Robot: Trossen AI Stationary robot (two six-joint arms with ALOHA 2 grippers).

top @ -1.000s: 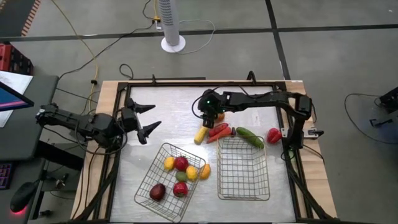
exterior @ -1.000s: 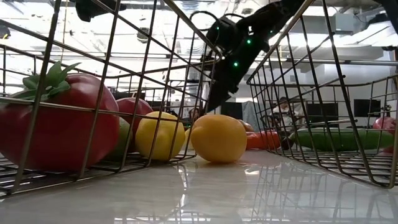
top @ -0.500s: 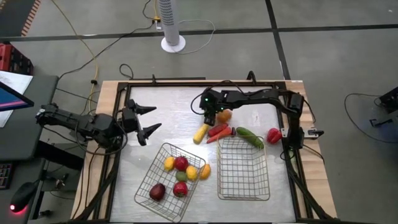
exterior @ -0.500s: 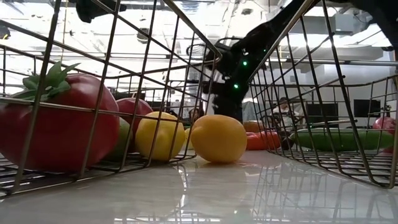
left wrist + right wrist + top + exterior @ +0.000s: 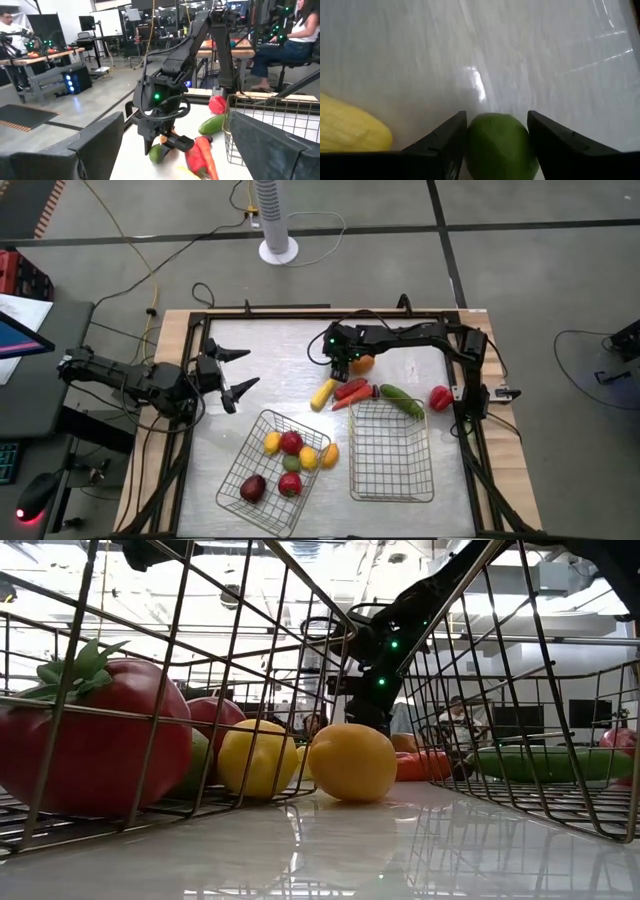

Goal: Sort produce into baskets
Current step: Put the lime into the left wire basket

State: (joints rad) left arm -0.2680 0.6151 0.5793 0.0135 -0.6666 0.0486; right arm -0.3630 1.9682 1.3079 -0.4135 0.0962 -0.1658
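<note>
My right gripper (image 5: pixel 339 370) points down at the table's far middle, its fingers closed on a green round piece (image 5: pixel 497 145), which also shows in the left wrist view (image 5: pixel 156 154). Beside it lie an orange round piece (image 5: pixel 361 364), a long yellow piece (image 5: pixel 324 393), red chilies (image 5: pixel 350 391), a green cucumber (image 5: pixel 401 400) and a red piece (image 5: pixel 440 397). The left wire basket (image 5: pixel 247 452) holds several round pieces. The right wire basket (image 5: pixel 391 476) holds nothing. My left gripper (image 5: pixel 235 372) is open and empty at the table's left. My right gripper pinches the green round piece by its two opposite sides (image 5: pixel 472 142) between its two fingers (image 5: pixel 442 145). The fingers come from above, pointing down. The piece fills the gap between them and sits low at the table top (image 5: pixel 156 159).
The orange piece and the yellow piece (image 5: pixel 350 132) lie close to my right gripper. The chilies and cucumber lie just beyond the right basket's far rim (image 5: pixel 385 404). Bare table top (image 5: pixel 270 350) lies between the two grippers. People sit in the room behind.
My right gripper has come down toward the table over the green piece, uncovering the orange piece beside it. The produce and baskets have stayed in place.
</note>
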